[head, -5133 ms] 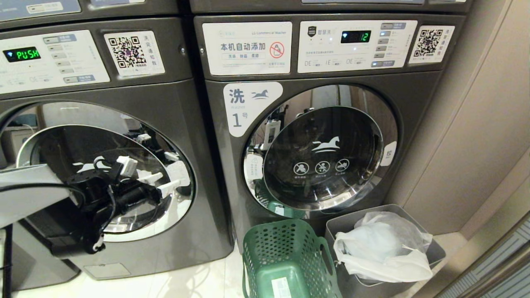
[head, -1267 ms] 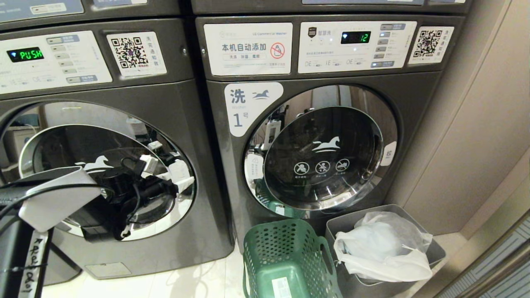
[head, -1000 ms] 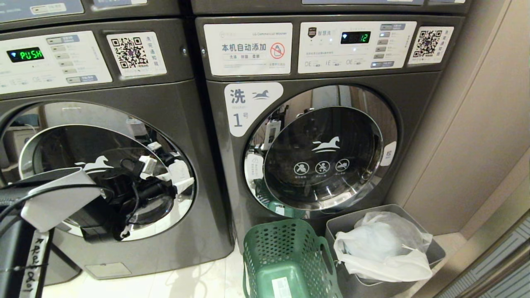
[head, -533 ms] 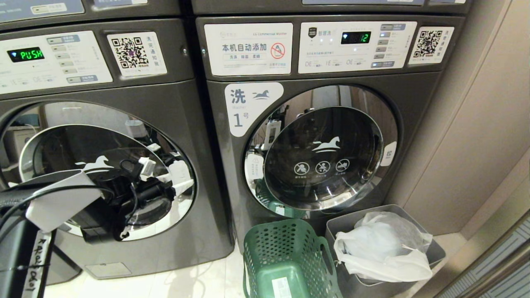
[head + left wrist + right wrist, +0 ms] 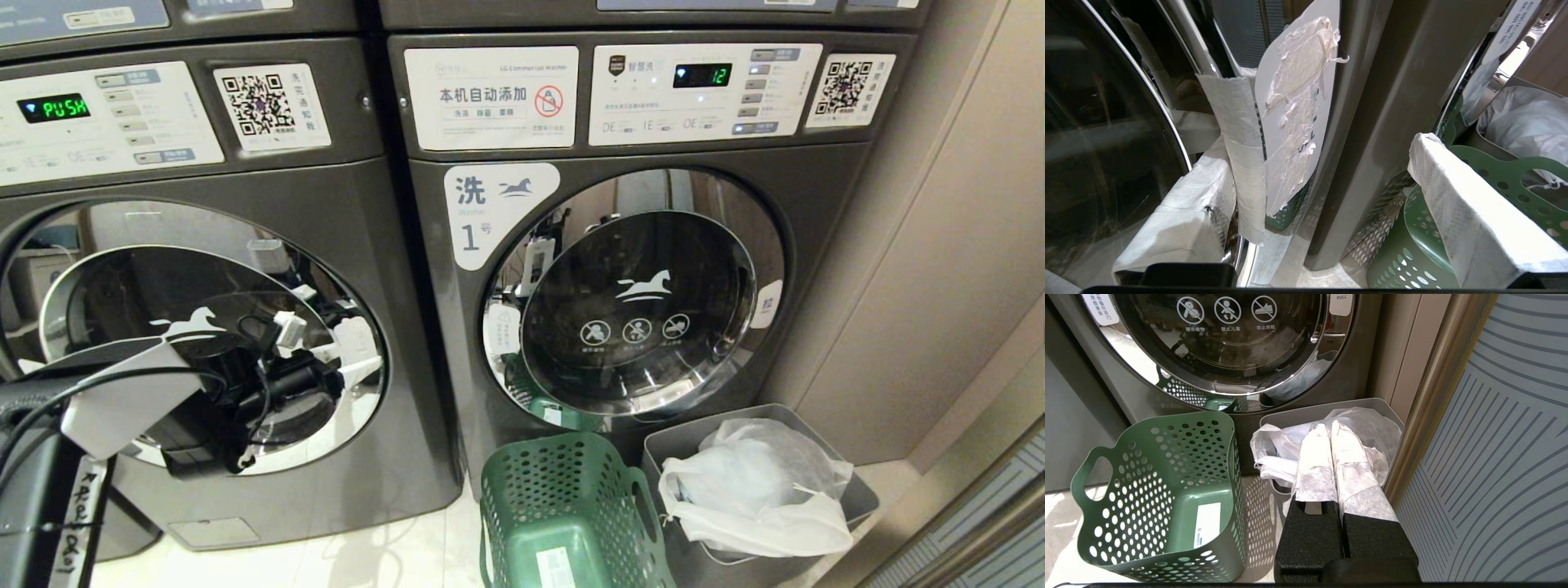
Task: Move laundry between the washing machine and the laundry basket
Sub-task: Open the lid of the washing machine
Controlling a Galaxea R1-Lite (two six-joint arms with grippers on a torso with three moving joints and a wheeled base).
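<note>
Left gripper [image 5: 306, 347], its white-wrapped fingers [image 5: 1470, 220] spread wide and holding nothing, sits at the right edge of the dark grey washing machine's [image 5: 310, 188] shiny round door [image 5: 204, 343], which looks heavy and slippery, so grab its taped white tab [image 5: 1294, 110].

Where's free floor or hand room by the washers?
Free: pale floor between the left washing machine and the laundry basket; the basket itself looks empty. Crowded: the grey bin, filled by a white bag, and the left door, where the left end effector hangs open.
</note>
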